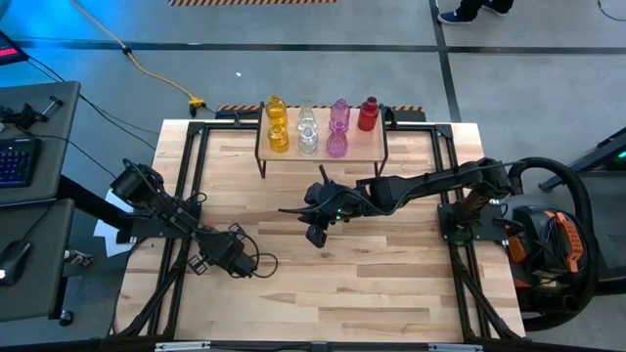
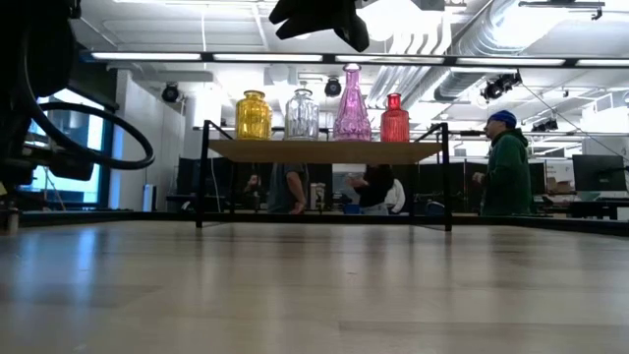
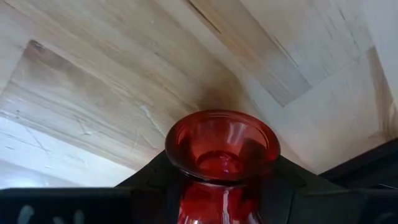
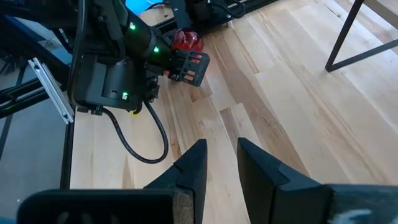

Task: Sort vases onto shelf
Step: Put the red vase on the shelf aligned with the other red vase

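Observation:
Seven vases stand on the shelf (image 1: pixel 322 149) at the table's far edge: two yellow (image 1: pixel 278 122), two clear (image 1: pixel 307 127), two pink (image 1: pixel 337 129) and one red (image 1: pixel 368 114). The low view shows the shelf (image 2: pixel 324 150) with yellow (image 2: pixel 254 116), clear (image 2: pixel 302 115), pink (image 2: pixel 352 103) and red (image 2: pixel 394 118) vases in a row. Another red vase (image 3: pixel 222 149) is in my left gripper (image 1: pixel 207 258), shut on it at the table's near left, also seen in the right wrist view (image 4: pixel 186 40). My right gripper (image 4: pixel 221 162) hangs open above the table's middle (image 1: pixel 316 233). My left gripper has the red vase between its two fingers, one on each side of the narrow neck (image 3: pixel 214 199) below the flared mouth (image 3: pixel 222 127). The fingers slant steeply down from above. The mouth end sticks out past the fingertips; whether the vase rests on the table I cannot tell.
Black frame rails (image 1: pixel 191 176) run along the table's left and right edges. A cable loop (image 4: pixel 144 140) sticks out over the wood beside the left wrist. Bare boards (image 1: pixel 342 284) lie between the arms and the near edge. People (image 2: pixel 506 167) are in the room behind the shelf.

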Robot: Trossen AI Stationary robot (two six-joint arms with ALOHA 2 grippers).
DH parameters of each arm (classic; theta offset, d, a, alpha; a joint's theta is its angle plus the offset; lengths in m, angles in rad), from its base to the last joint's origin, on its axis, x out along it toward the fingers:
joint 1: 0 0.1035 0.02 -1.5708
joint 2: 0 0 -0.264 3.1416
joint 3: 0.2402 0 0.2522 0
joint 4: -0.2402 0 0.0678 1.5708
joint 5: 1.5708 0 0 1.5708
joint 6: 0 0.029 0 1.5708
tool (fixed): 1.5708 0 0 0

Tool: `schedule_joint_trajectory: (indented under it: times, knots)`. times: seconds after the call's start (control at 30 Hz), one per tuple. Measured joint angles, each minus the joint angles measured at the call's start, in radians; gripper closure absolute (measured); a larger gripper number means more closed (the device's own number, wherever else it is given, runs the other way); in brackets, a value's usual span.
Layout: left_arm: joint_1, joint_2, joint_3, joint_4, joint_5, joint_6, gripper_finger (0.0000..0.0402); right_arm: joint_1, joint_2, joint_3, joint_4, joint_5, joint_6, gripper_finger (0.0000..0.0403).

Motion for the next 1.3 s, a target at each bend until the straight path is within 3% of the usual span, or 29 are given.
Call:
schedule_joint_trajectory:
  times: [0.47,0.93,1.3]
  knots:
    - [0.000,-0.048,0.075,-0.042,-0.021,-0.056,0.0270,0.000,0.000,0.000,0.000,-0.009,0.010,0.0331]
    - [0.127,-0.333,0.177,-0.035,-0.232,-0.211,0.0270,0.021,0.000,0.004,0.060,-0.287,0.150,0.0331]
    - [0.218,-0.481,0.235,0.242,-0.343,-0.396,0.0270,0.112,0.000,0.004,0.060,-0.315,0.181,0.0331]
